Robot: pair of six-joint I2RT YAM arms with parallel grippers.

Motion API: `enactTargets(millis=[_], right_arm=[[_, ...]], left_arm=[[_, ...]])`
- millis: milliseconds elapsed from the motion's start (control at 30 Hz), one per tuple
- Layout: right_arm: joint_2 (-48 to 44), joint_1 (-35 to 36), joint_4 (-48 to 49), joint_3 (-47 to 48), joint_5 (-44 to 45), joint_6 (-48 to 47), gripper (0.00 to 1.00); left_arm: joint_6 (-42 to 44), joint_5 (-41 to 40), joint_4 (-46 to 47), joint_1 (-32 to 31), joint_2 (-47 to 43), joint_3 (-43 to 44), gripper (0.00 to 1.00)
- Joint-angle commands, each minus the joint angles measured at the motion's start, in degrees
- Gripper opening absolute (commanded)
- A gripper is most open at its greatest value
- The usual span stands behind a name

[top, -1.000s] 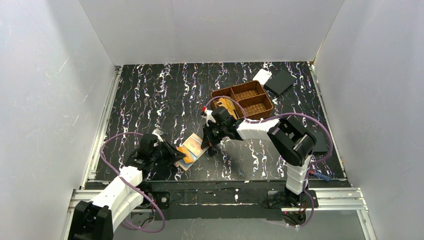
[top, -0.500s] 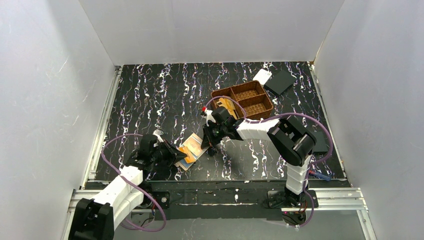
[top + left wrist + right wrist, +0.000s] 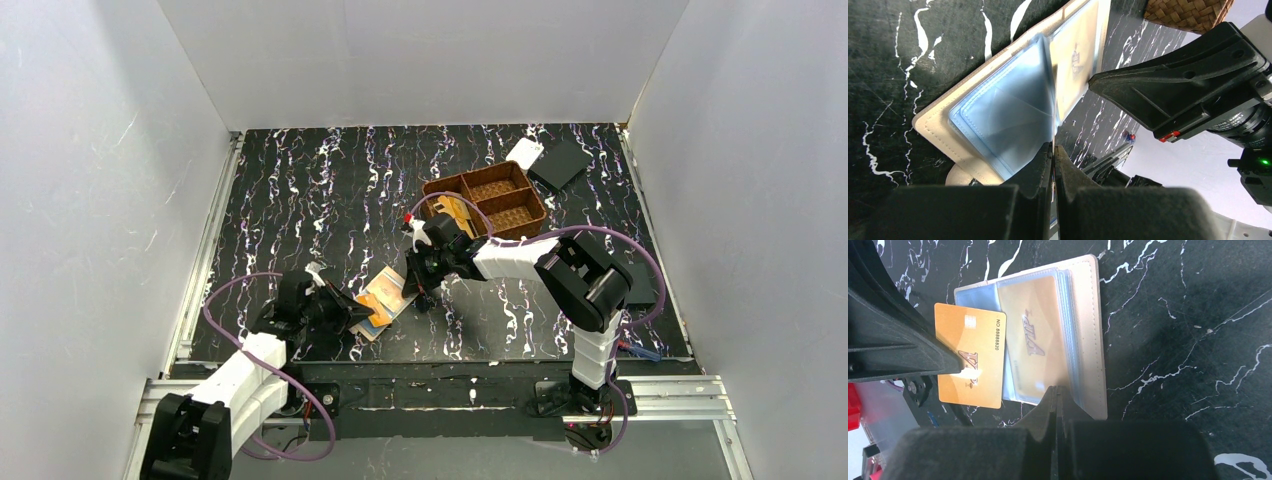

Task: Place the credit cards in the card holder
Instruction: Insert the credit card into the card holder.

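Brown woven three-compartment basket (image 3: 505, 194) sitting at far centre-right of the black, white-veined marbled tabletop (image 3: 300, 190), lying at an angle; its two right-hand cells showing bare weave. Small white rectangular piece (image 3: 524, 152) lying flat just past its far corner, touching a flat black square (image 3: 560, 163) near the back right corner. Second flat black square (image 3: 645, 285) lying by the right edge, only partly showing. White panel walls (image 3: 420, 60) closing in three sides. Silver metal rail (image 3: 205, 250) running along the left edge. Small blue-and-red item (image 3: 640, 352) lying front right, kind unclear.

The card holder (image 3: 1092, 340) looks matt stitched leather with glossy clear plastic sleeves (image 3: 1003, 120)
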Motion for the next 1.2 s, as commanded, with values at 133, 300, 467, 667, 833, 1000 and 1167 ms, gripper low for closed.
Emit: enactTargets(millis=[133, 300, 467, 667, 833, 1000, 1167], right_arm=[[2.3, -0.3, -0.6, -1.2, 2.8, -1.2, 0.01], [2.1, -0.3, -0.7, -1.2, 2.8, -1.3, 0.01], [2.1, -0.3, -0.5, -1.3, 2.7, -1.1, 0.01], [2.1, -0.3, -0.4, -1.1, 2.4, -0.9, 0.01], [2.2, -0.3, -0.4, -1.2, 2.4, -0.9, 0.01], [2.1, -0.3, -0.3, -1.4, 2.3, -0.8, 0.01], [2.2, -0.2, -0.2, -1.3, 2.3, -0.8, 0.01]], left_arm=[[-0.7, 1.5, -0.3, 0.5, -1.1, -1.3, 0.00], [-1.4, 2.2, -0.9, 0.6, -2.0, -1.5, 0.00], [-2.0, 2.7, -0.3, 0.9, -2.5, -2.6, 0.00], [-1.4, 2.8, 0.5, 1.6, -2.3, -2.5, 0.00], [-1.1, 3.8, 1.0, 1.9, 0.3, -1.6, 0.00], [-2.3, 3.5, 1.2, 2.3, -0.4, -2.8, 0.00], [-2.4, 3.9, 1.5, 2.5, 1.4, -2.0, 0.00]])
